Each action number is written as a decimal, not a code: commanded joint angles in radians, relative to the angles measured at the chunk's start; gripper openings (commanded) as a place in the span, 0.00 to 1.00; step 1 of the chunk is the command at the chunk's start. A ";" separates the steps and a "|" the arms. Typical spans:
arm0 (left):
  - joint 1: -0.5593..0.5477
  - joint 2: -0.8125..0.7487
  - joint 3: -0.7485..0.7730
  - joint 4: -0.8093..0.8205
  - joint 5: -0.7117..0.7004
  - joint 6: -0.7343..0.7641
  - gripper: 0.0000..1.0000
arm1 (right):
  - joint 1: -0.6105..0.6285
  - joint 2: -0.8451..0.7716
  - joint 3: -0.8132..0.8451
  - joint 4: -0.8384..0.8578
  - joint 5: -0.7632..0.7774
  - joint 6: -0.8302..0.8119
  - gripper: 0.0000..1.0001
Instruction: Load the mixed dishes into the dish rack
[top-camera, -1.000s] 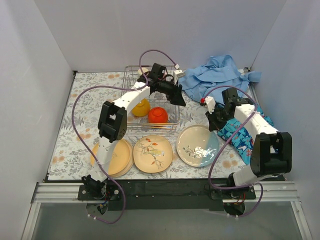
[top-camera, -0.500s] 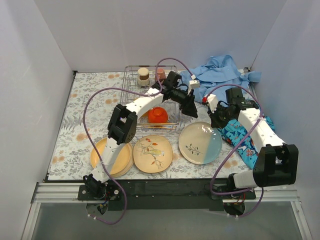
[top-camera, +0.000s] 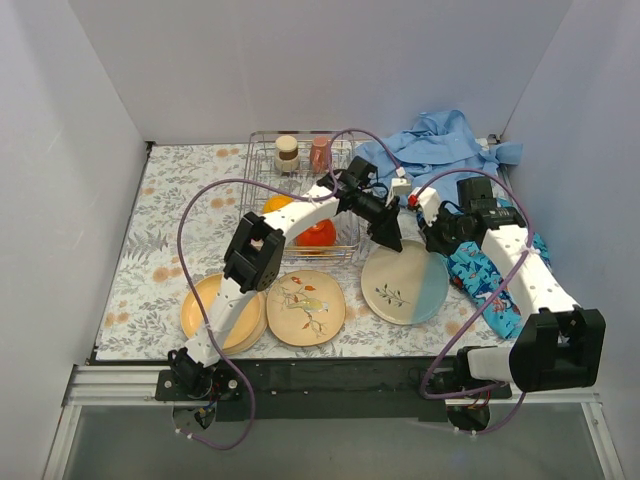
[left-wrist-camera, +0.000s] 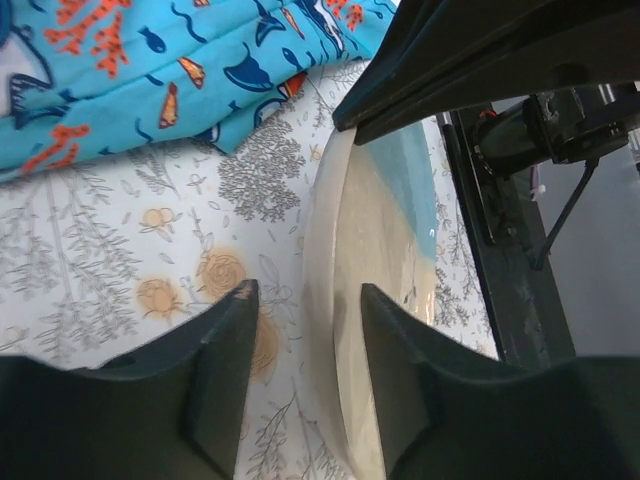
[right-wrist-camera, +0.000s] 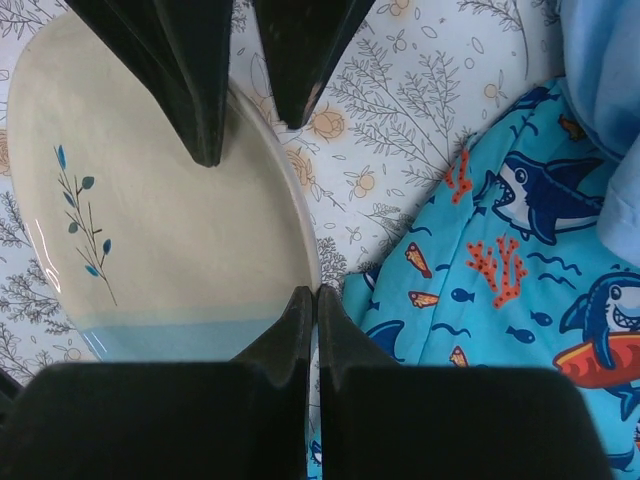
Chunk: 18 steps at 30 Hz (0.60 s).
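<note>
The cream-and-light-blue plate (top-camera: 405, 285) stands right of the dish rack (top-camera: 262, 140), its far edge raised. My right gripper (top-camera: 433, 243) is shut on its right rim, as the right wrist view (right-wrist-camera: 313, 297) shows. My left gripper (top-camera: 388, 238) is open, with one finger on each side of the plate's far-left rim (left-wrist-camera: 305, 292). The rack holds an orange bowl (top-camera: 277, 203), a red bowl (top-camera: 318, 235) and two cups (top-camera: 287, 150). The floral plate (top-camera: 305, 307) and the stacked yellow plates (top-camera: 215, 315) lie in front of the rack.
A shark-print blue cloth (top-camera: 490, 282) lies right of the plate, under my right arm, and also shows in the right wrist view (right-wrist-camera: 520, 250). A light blue shirt (top-camera: 430, 150) is bunched at the back right. White walls close in three sides.
My left arm swung right from over the rack to the cream-and-blue plate, uncovering the cups. My right gripper now holds the plate's rim, and the plate has turned and tilted.
</note>
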 joint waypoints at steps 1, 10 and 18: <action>-0.041 0.024 0.029 -0.038 0.006 0.051 0.35 | -0.004 -0.066 -0.006 0.065 -0.008 -0.019 0.01; -0.047 0.024 0.049 -0.044 0.001 0.057 0.00 | -0.008 -0.053 -0.032 -0.002 -0.026 -0.001 0.01; -0.047 -0.012 0.011 0.011 -0.029 0.077 0.00 | -0.086 0.110 0.055 -0.247 -0.201 -0.032 0.51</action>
